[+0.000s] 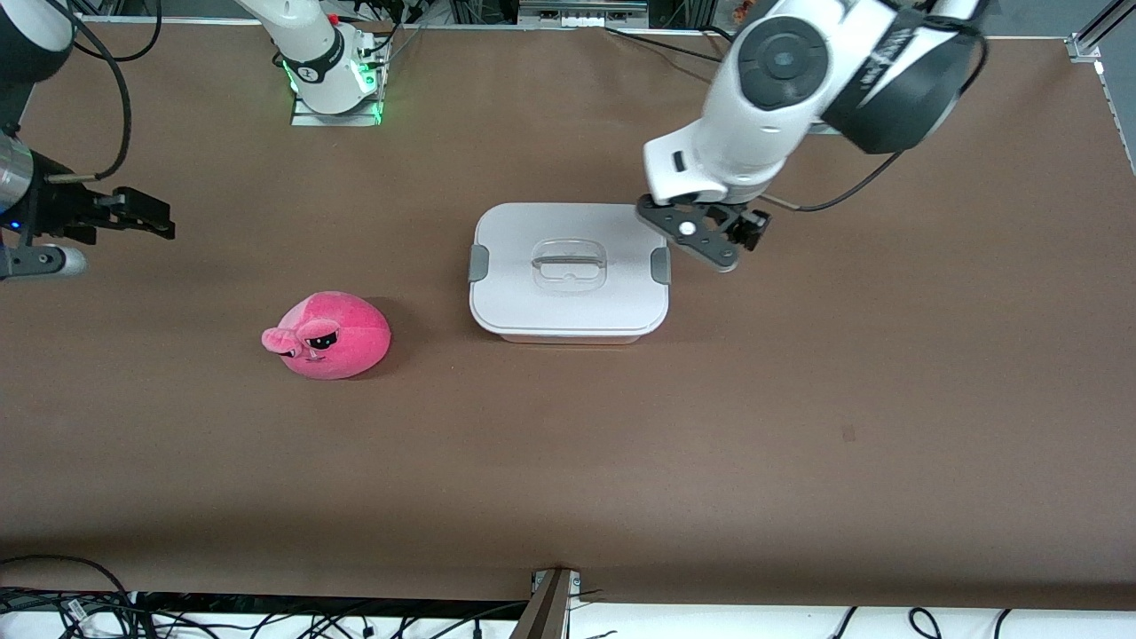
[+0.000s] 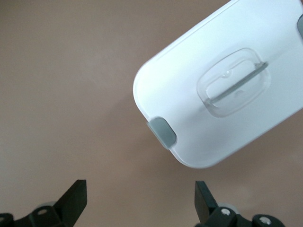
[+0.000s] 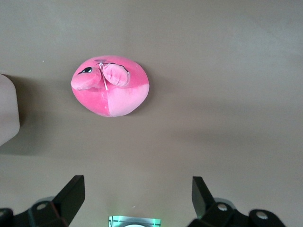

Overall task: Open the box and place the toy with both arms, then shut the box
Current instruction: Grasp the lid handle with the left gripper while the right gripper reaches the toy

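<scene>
Box [image 1: 568,293] shut, frame centre; toy [image 1: 330,337] lower left of it on tabletop [image 1: 799,426]; my left tool [image 1: 714,232] wide open, empty, beside box clip; my right tool [image 1: 133,213] wide open, empty, far left edge.

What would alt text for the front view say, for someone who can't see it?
A closed box with a white lid sits mid-table, the left gripper open beside its grey side clip. A pink plush toy lies toward the right arm's end, where the right gripper waits open.
</scene>
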Controlling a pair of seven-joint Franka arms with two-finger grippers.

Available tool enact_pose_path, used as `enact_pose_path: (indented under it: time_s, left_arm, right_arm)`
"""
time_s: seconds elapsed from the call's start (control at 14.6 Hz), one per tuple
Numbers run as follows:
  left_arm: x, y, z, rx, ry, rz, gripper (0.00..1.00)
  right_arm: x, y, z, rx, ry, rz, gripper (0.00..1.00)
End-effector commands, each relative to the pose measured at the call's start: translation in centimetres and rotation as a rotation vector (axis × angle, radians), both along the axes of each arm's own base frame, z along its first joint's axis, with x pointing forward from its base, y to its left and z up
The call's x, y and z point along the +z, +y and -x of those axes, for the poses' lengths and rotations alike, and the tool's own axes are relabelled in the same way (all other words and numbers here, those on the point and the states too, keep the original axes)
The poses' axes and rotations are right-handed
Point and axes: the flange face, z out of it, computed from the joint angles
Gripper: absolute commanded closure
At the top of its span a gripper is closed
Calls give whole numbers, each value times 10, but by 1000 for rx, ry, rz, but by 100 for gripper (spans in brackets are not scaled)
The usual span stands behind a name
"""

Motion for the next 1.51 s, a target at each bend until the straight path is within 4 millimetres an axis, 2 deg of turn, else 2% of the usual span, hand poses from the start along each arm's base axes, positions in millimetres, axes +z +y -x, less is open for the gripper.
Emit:
enact_pose_path:
  time_s: [0.0,0.14,0.27,0.34,0.41,0.55,0.62,0.82,1.03,1.16,1.3,1.44]
  left_arm:
    - [3,-32,-1,-151,-60,-22,0]
    - [9,-46,3,-231,-99,15,0]
    - [10,-62,7,-328,-129,46,0]
    - [-2,-75,12,-427,-114,52,0]
    - [-11,-86,18,-513,-103,53,0]
    - [-29,-100,18,-561,-105,78,0]
    - [-39,-103,16,-567,-108,89,0]
    - [-100,-119,15,-639,-33,89,0]
    - [-126,-125,16,-658,-31,98,0]
    - [-127,-135,25,-681,-36,108,0]
    - [-129,-145,36,-699,-32,108,0]
    - [-143,-153,38,-713,-33,116,0]
  right_arm:
    - [-2,-2,-2,4,2,7,0]
    - [-10,2,-5,10,20,11,0]
    - [-28,17,-12,36,49,16,0]
    - [-35,31,-12,50,62,24,0]
    - [-43,34,-12,54,77,27,0]
    - [-75,42,-21,67,119,26,0]
    - [-89,54,-24,87,129,28,0]
    - [-144,69,-23,115,116,24,0]
    - [-191,80,-20,136,51,7,0]
    - [-216,81,-16,140,24,0,0]
    - [-228,81,-12,143,15,-2,0]
    - [-240,81,-9,150,0,-5,0]
